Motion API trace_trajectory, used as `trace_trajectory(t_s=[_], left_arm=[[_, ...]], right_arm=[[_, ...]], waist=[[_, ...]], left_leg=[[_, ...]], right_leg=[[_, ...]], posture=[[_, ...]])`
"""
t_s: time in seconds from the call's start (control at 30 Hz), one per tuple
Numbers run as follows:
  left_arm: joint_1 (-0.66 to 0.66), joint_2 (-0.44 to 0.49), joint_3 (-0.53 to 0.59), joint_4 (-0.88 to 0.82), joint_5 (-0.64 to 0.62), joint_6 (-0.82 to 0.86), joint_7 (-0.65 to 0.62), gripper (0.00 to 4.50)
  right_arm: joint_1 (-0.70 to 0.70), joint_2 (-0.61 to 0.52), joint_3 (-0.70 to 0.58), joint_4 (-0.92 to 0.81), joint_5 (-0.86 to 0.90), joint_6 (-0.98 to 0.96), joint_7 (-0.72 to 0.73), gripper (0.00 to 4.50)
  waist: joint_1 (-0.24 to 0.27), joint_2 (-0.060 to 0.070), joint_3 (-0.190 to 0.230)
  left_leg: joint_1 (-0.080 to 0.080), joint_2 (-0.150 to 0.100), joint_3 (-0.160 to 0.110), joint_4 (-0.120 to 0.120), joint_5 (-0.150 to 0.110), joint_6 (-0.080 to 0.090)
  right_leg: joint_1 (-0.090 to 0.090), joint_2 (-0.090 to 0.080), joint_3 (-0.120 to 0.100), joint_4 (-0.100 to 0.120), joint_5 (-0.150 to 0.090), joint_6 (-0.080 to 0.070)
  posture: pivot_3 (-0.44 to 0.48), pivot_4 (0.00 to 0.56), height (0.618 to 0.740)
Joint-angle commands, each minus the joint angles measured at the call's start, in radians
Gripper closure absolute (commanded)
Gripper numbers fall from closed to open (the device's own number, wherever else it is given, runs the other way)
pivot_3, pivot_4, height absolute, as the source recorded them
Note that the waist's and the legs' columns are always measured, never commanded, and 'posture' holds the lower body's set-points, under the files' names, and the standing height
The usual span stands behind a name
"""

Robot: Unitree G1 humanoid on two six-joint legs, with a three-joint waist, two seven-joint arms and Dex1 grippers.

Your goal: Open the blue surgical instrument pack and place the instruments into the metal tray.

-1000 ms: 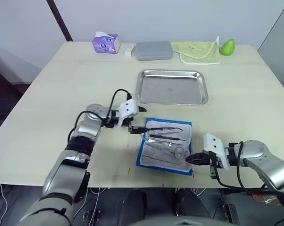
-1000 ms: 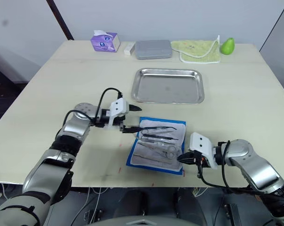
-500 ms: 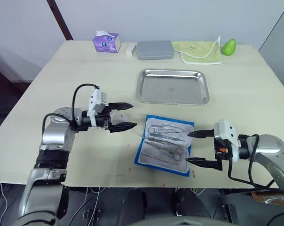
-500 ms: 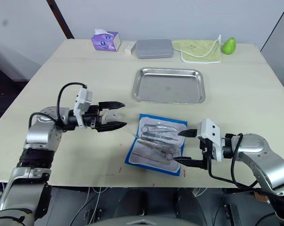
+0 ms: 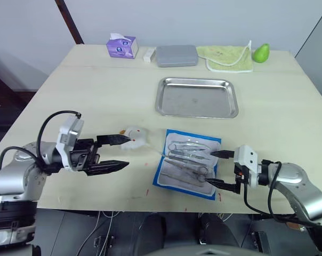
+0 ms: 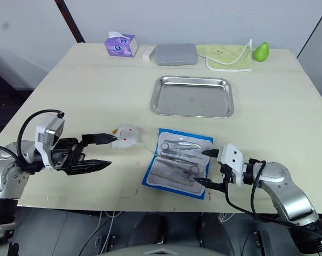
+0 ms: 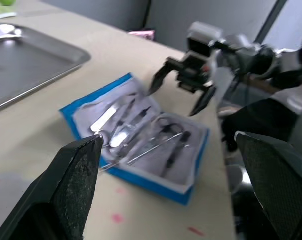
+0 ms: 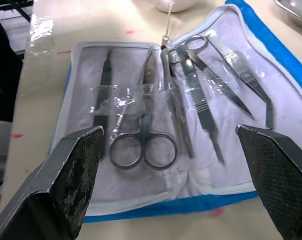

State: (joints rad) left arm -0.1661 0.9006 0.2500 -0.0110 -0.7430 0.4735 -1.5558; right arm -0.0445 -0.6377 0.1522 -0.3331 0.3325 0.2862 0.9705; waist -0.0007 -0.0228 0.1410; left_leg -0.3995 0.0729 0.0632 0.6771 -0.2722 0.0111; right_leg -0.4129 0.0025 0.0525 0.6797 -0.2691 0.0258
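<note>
The blue surgical instrument pack [image 5: 188,163] is lying unfolded near the front edge of the wooden table [image 5: 97,90], pale lining up, blue border showing all round. The instruments [image 8: 191,107] are lying side by side on the lining: ring-handled scissors [image 8: 141,145], straight forceps, angled tweezers, some under clear plastic straps.

The metal tray [image 5: 196,97] is sitting just beyond the pack, toward the far side, apart from it and holding nothing.

The right gripper [image 5: 216,168] is hovering at the pack's right edge, its two black fingers spread wide, tips pointing left over the lining, grasping nothing. In the right wrist view the fingers are framing the laid-out tools from either side.

The left gripper [image 5: 114,153] is hanging over the table well left of the pack, fingers likewise parted and empty, tips pointing right. A small rounded white charm [image 5: 134,138] is lying on the table just past its upper fingertip, between gripper and pack.

Along the far edge, left to right: a purple tissue box [image 5: 121,47], a small white block [image 5: 148,54], a grey rectangular case [image 5: 176,55], a pale green cloth [image 5: 228,57], a green pear-shaped object [image 5: 261,52].
</note>
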Motion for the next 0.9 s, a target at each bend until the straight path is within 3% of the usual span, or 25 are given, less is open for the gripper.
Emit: trace_trajectory(t_s=[0.03,0.9], left_arm=[[-0.001,0.018,0.026,-0.014,-0.022,-0.021,-0.057,0.0],[0.02,-0.017,-0.018,-0.038,0.014,-0.116,-0.034,0.0]], right_arm=[[0.005,0.017,-0.001,0.004,-0.008,-0.044,-0.008,0.03],[-0.051,0.063,0.053,0.269,-0.11,-0.267,0.075,0.03]], waist=[[-0.003,0.001,0.001],[-0.009,0.0,0.001]], left_leg=[[0.0,0.0,0.0,0.0,0.0,0.0],[0.0,0.0,0.001,0.0,0.0,0.0]], right_leg=[[0.0,0.0,0.0,0.0,0.0,0.0],[0.0,0.001,0.001,0.0,0.0,0.0]], posture=[[0.0,0.15,0.736],[0.0,0.15,0.736]])
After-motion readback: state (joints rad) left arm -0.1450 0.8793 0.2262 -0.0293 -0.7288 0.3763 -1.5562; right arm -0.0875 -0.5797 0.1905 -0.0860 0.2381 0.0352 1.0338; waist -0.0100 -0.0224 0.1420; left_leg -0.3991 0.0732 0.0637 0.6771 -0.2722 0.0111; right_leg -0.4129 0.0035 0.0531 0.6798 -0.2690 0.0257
